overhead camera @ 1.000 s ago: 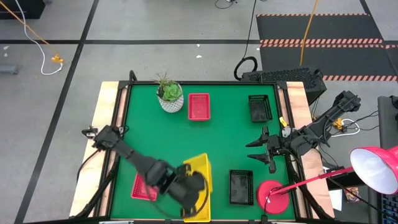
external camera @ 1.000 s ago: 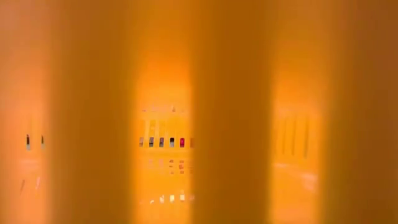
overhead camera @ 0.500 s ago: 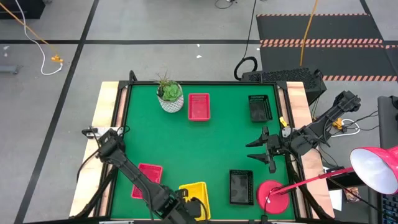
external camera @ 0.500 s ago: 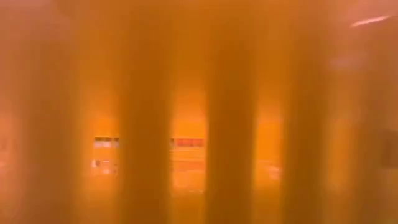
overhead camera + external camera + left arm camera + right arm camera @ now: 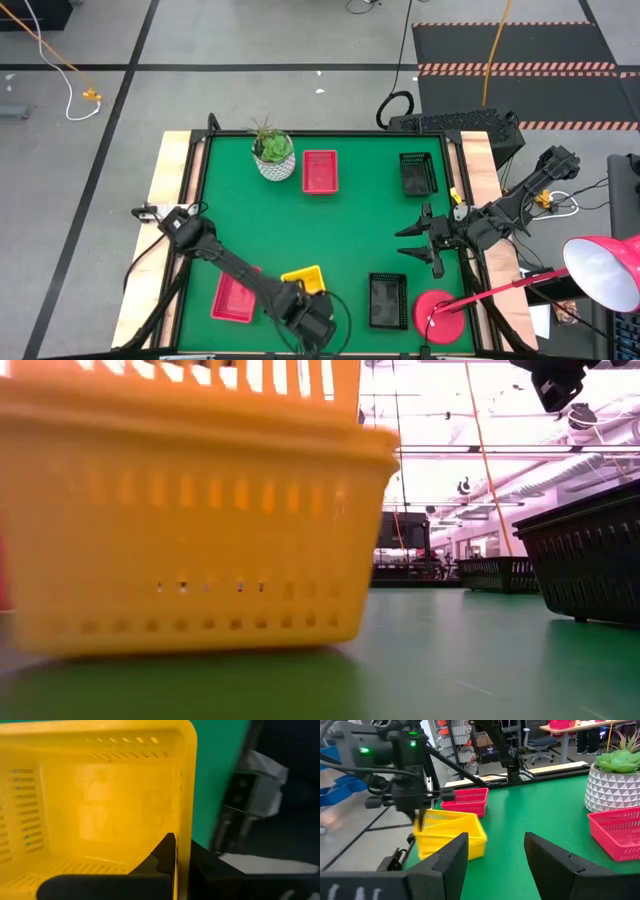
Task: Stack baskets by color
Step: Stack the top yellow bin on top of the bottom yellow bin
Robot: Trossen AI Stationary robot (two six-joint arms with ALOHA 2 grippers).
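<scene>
Yellow baskets point(image 5: 303, 278) sit stacked near the table's front edge, just beside a red basket point(image 5: 234, 298). Your left gripper point(image 5: 312, 322) is at the stack, its fingers point(image 5: 162, 851) pinched over the rim of the top yellow basket. Your right gripper point(image 5: 412, 241) waits partly open and empty above the green mat point(image 5: 350, 230), between two black baskets point(image 5: 417, 173).

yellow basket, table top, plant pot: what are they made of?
Yellow basket: looks like moulded plastic, semi-gloss; even rows of slots and a rolled rim. It sits on another yellow basket, and the left pincer grips its wall.
Table top: green mat-like sheet, possibly vinyl; it shows a faint sheen in the low view.
Plant pot: white, faceted relief, matte; probably ceramic, could be plastic.
</scene>
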